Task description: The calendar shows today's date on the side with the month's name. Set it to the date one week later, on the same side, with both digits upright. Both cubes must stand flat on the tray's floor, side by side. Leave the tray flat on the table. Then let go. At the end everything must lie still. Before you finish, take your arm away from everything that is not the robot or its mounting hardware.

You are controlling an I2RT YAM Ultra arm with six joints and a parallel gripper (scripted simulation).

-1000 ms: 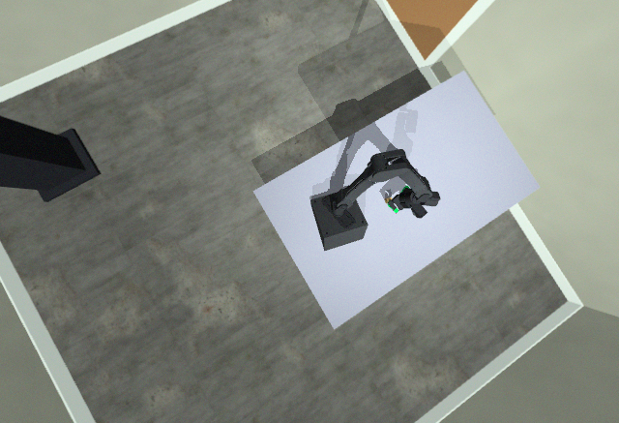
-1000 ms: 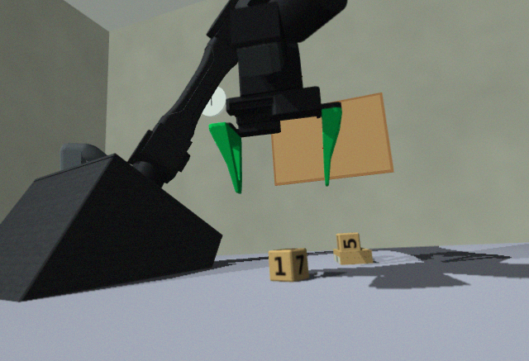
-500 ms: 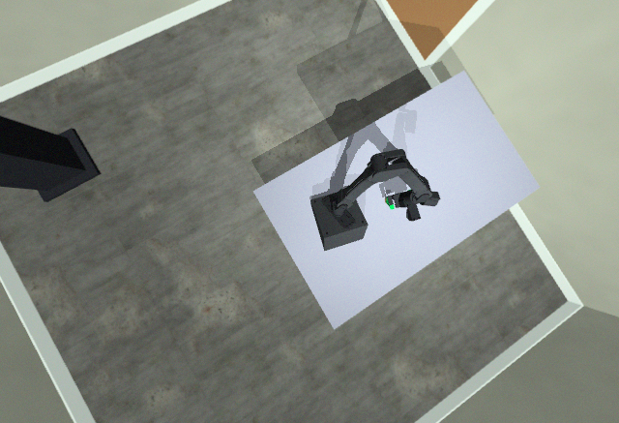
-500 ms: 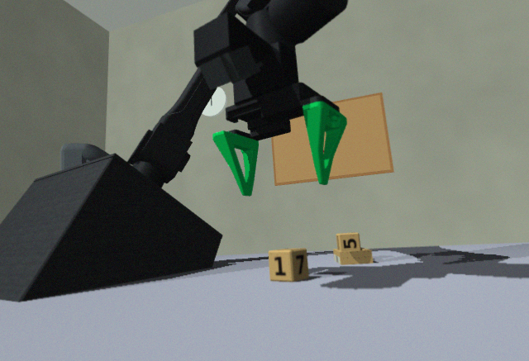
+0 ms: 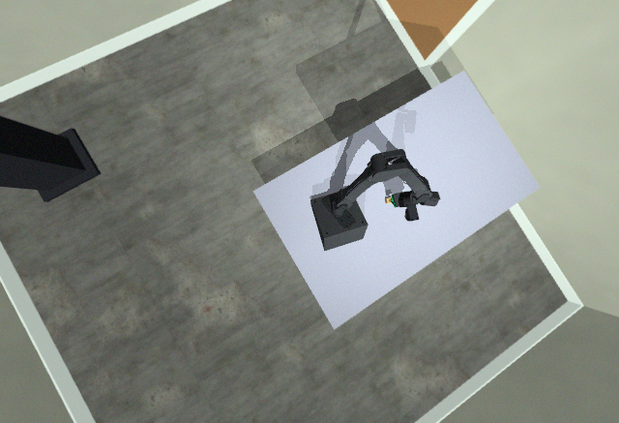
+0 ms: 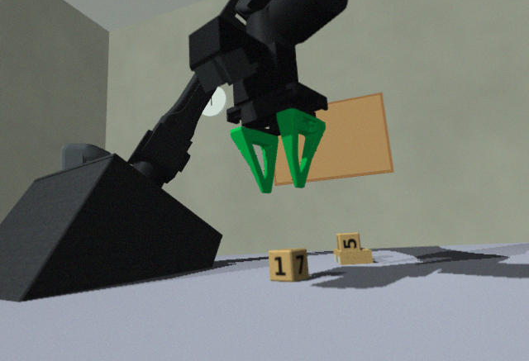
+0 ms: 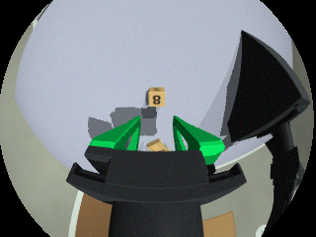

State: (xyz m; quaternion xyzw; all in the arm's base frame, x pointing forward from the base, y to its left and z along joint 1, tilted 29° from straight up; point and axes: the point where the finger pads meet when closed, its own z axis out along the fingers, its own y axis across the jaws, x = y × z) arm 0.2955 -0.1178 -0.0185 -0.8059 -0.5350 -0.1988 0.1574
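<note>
A wooden cube [image 6: 288, 264] [image 7: 156, 98] stands flat on the table, outside the tray. The exterior view shows an upright 1 and a 7 on two of its sides; the wrist view shows an 8 on it. Farther back and to the right, the low wooden tray [image 6: 354, 257] holds the second cube [image 6: 348, 242], whose visible 5 lies on its side. In the wrist view the tray and second cube are mostly hidden by my gripper. My gripper [image 6: 283, 189] [image 7: 156, 119] is partly open, with nothing between its green fingers, high above the table.
The pale table [image 5: 480, 148] [image 6: 264, 323] carries the arm's dark base [image 5: 339, 226] [image 6: 107, 237] [image 7: 267, 89], which stands to the left in the exterior view and to the right in the wrist view. The arm's shadow falls around the tray. A cork board [image 6: 350, 144] hangs on the wall behind.
</note>
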